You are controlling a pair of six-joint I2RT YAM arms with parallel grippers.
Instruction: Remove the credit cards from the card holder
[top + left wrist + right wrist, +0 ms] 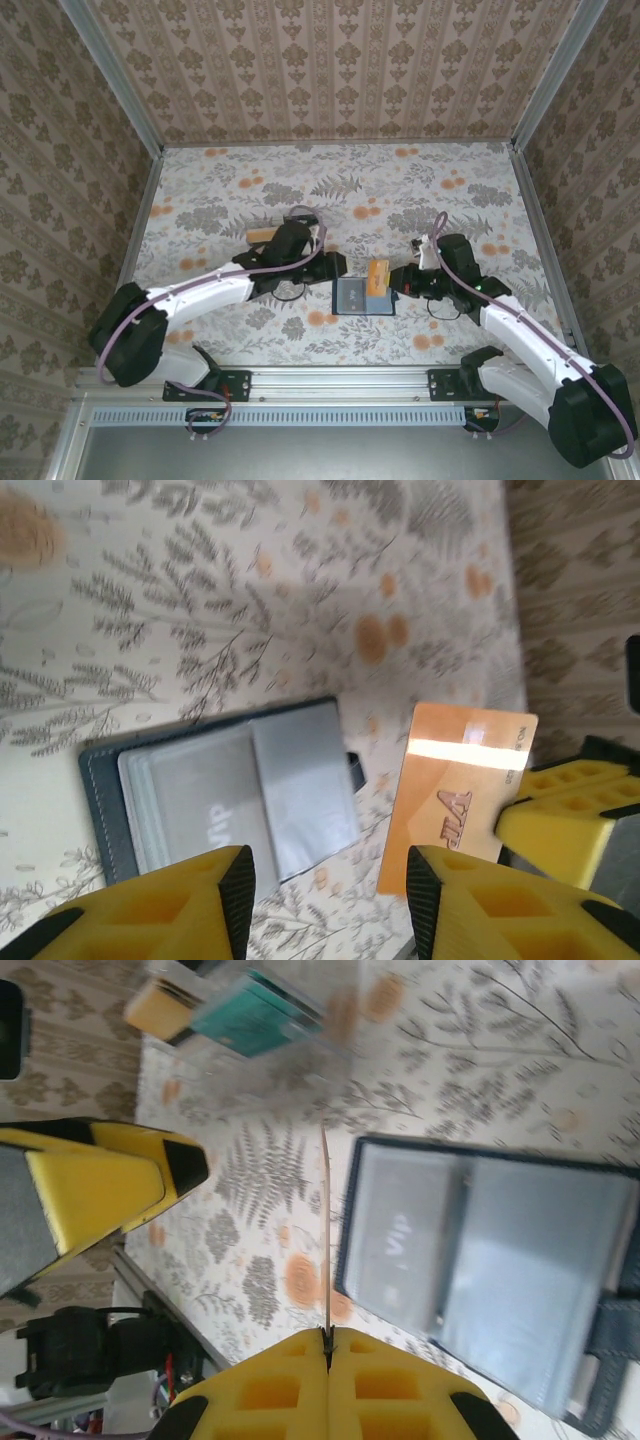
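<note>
Right wrist view: card holder (490, 1260) runs off the right edge, clear box (250, 1010) blurred and cropped at top, orange card (326, 1240) edge-on so its face is hidden; top view: contents of the sleeves (352, 297) too small to tell.

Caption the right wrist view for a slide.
Right gripper shut on a credit card seen edge-on, held beside the open card holder on the floral table.
</note>
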